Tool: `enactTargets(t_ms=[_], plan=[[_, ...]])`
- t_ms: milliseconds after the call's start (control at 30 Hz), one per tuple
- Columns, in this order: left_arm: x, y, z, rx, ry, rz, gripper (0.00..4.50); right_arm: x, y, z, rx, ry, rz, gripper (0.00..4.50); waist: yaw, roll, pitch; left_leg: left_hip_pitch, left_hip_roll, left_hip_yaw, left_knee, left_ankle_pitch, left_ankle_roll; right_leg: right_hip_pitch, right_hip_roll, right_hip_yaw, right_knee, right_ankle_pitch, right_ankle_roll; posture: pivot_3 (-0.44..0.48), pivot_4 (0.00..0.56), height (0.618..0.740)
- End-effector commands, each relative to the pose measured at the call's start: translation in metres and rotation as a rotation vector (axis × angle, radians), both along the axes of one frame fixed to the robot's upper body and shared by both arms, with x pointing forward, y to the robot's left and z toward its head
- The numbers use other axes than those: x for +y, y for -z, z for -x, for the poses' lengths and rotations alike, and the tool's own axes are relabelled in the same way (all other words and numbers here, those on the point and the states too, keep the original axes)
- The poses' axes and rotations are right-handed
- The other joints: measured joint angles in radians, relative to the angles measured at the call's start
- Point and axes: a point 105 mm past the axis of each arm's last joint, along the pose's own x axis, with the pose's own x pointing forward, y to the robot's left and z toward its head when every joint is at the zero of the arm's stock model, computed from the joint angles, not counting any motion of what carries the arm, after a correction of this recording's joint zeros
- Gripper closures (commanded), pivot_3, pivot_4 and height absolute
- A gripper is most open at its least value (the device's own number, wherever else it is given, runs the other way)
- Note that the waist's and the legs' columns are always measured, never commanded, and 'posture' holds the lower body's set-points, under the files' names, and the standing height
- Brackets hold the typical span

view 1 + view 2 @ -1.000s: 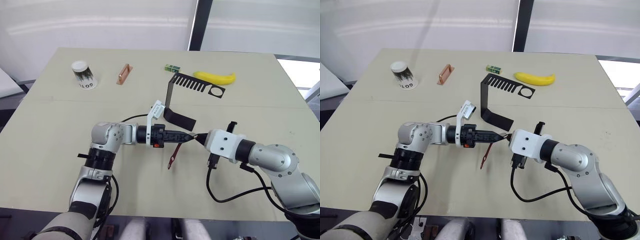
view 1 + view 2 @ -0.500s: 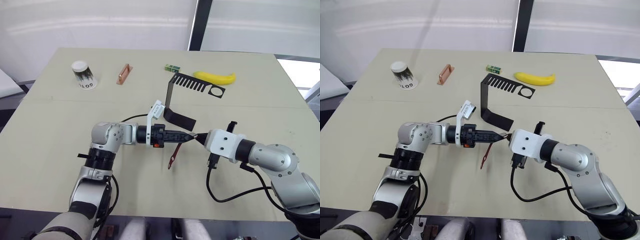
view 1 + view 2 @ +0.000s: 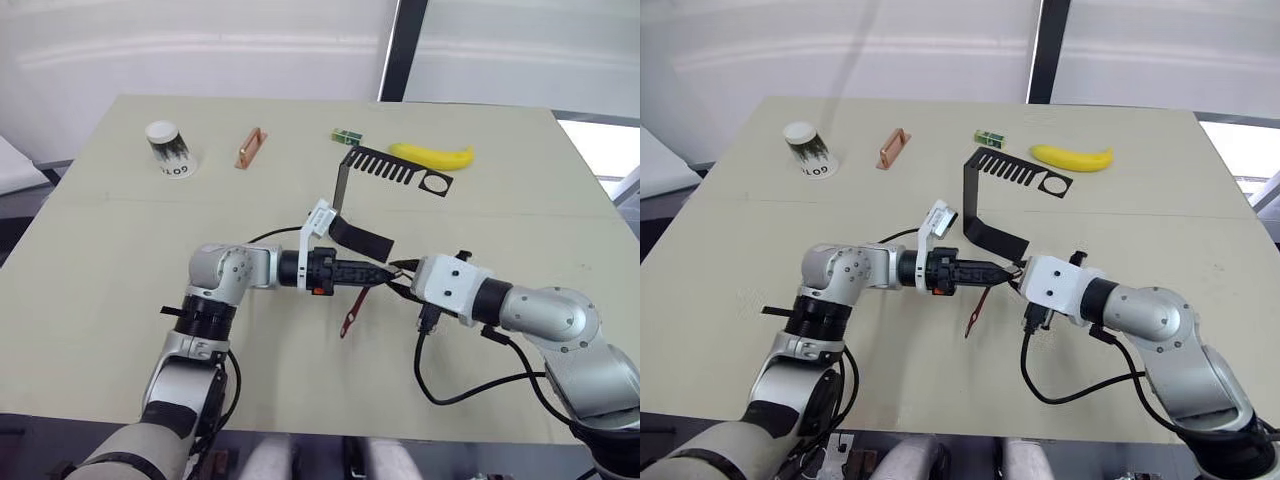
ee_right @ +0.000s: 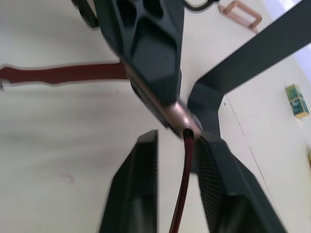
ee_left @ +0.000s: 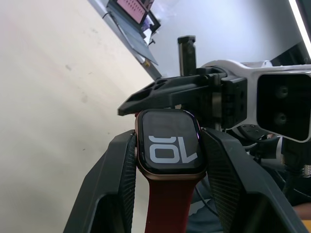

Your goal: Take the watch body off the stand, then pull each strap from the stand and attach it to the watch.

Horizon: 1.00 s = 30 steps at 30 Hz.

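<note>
My left gripper point(image 3: 381, 273) is shut on the watch body point(image 5: 169, 148), held by its sides with the dark screen facing the left wrist camera. One maroon strap point(image 3: 351, 312) is joined to the body and hangs down toward the table. My right gripper point(image 3: 401, 279) meets it tip to tip, open. Between the right fingers point(image 4: 142, 187) the second maroon strap point(image 4: 184, 191) runs edge-on up to the body's rim point(image 4: 179, 115), apart from one finger. The black stand point(image 3: 344, 190) is just behind the grippers, its comb arm point(image 3: 392, 168) bare.
At the back of the table are a white cup point(image 3: 167, 146), a copper bar point(image 3: 248, 147), a small green block point(image 3: 345, 134) and a banana point(image 3: 432, 155). The stand's foot point(image 3: 361, 239) lies close behind the left gripper. Cables trail from both wrists.
The right gripper's fingers have spread from a shut tip to open around the watch's end. The left gripper with the watch has edged slightly right.
</note>
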Motion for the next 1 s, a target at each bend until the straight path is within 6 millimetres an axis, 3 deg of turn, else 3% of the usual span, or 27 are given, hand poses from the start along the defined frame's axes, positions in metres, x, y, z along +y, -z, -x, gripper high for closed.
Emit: enactTargets(t_ms=[33,67,133,233,400,500,733,1000], plan=[[0.001,-0.018,0.005,-0.086,0.043,0.035,2.92,0.001,-0.021,0.026,0.043,-0.094,-0.071,1.32,0.0,0.0,0.0,0.0,0.0,0.0,0.0,0.0,0.0,0.0,0.0,0.0,0.0,0.0,0.0,0.0,0.15,0.74],[0.003,-0.019,0.005,-0.095,0.048,0.031,2.92,-0.003,-0.024,0.029,0.069,-0.09,-0.092,0.7,0.0,0.0,0.0,0.0,0.0,0.0,0.0,0.0,0.0,0.0,0.0,0.0,0.0,0.0,0.0,0.0,0.15,0.74],[0.007,-0.02,0.006,-0.12,0.056,0.022,2.92,-0.014,-0.027,0.04,0.147,-0.1,-0.121,0.01,0.0,0.0,0.0,0.0,0.0,0.0,0.0,0.0,0.0,0.0,0.0,0.0,0.0,0.0,0.0,0.0,0.15,0.74],[0.013,-0.02,0.008,-0.182,0.073,0.0,2.92,-0.03,-0.028,0.055,0.262,-0.104,-0.17,0.01,0.002,0.0,0.0,0.0,0.0,0.0,-0.001,0.0,0.0,0.001,0.0,0.0,0.0,0.0,0.0,0.0,0.15,0.74],[0.024,-0.02,0.013,-0.403,0.118,-0.043,2.92,-0.048,-0.038,0.064,0.351,-0.072,-0.26,0.01,0.0,0.0,0.0,0.0,0.0,0.0,-0.001,0.0,0.0,0.001,0.0,0.0,-0.001,0.0,0.0,0.0,0.15,0.74],[0.032,-0.021,0.018,-0.512,0.153,-0.057,2.92,-0.051,-0.042,0.067,0.374,-0.065,-0.28,0.01,0.001,0.0,0.0,0.0,0.0,0.0,-0.001,0.0,0.0,0.001,0.0,0.0,0.0,0.0,0.0,0.0,0.15,0.74],[0.043,-0.01,0.025,-0.972,0.22,-0.133,2.92,-0.055,-0.029,0.069,0.394,-0.035,-0.227,0.01,0.005,0.0,0.0,0.0,0.0,0.0,-0.001,0.0,0.0,0.002,0.0,0.0,-0.002,0.0,0.0,0.0,0.15,0.74],[0.053,0.019,0.035,-1.07,0.289,-0.21,2.92,-0.049,-0.018,0.066,0.365,-0.034,-0.203,0.01,0.002,0.0,0.0,0.0,0.0,0.001,-0.001,0.0,0.001,0.002,0.0,0.001,-0.002,0.0,0.0,0.0,0.15,0.74]])
